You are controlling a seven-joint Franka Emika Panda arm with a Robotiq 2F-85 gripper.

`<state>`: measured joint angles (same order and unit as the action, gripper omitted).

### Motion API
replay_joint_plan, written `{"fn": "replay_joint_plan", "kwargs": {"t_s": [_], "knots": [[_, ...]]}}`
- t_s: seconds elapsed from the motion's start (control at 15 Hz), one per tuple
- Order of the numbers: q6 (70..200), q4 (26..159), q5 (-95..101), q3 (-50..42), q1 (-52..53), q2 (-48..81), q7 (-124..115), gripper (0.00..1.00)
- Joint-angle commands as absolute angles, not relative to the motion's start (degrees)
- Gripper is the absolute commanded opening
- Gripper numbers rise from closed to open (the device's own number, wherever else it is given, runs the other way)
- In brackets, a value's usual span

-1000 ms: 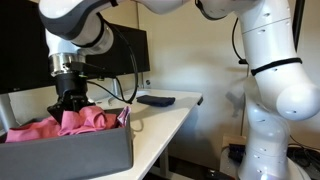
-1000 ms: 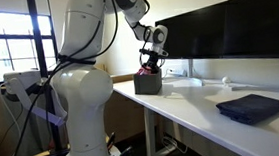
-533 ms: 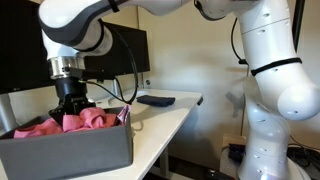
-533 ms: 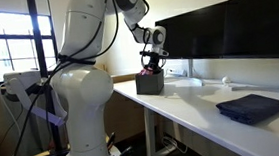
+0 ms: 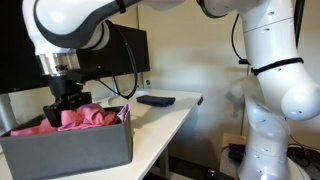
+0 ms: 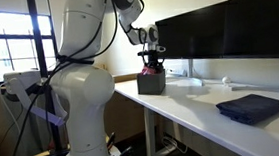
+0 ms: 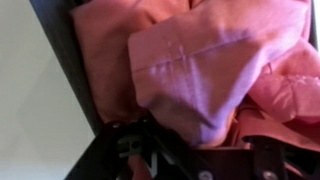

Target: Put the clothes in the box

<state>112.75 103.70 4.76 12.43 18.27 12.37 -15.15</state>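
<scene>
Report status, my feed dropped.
Gripper low over box, jaws unclear. Pink clothes piled inside. Nothing seen blocking.

Stands on a bulky white base, with the arm arched up and over in both exterior views. Bends sharply at the last joints, wrist pointing straight down. Carries the black tool vertical and low. Shows dark, blurred fingers along the wrist view's bottom edge, spread wide apart.

A long white table stands before a row of dark monitors; daylight enters through a window.
</scene>
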Motion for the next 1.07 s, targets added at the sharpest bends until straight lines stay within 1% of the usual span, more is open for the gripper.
{"fn": "replay_joint_plan", "kwargs": {"t_s": [0.0,0.53,1.0], "knots": [[114.2,107.0,7.9,12.5,18.8,9.2,-17.3,0.99],[115.2,106.9,9.3,13.5,19.1,5.5,-17.2,1.00],[118.8,107.5,9.4,13.9,18.2,0.8,-17.5,1.00]]}}
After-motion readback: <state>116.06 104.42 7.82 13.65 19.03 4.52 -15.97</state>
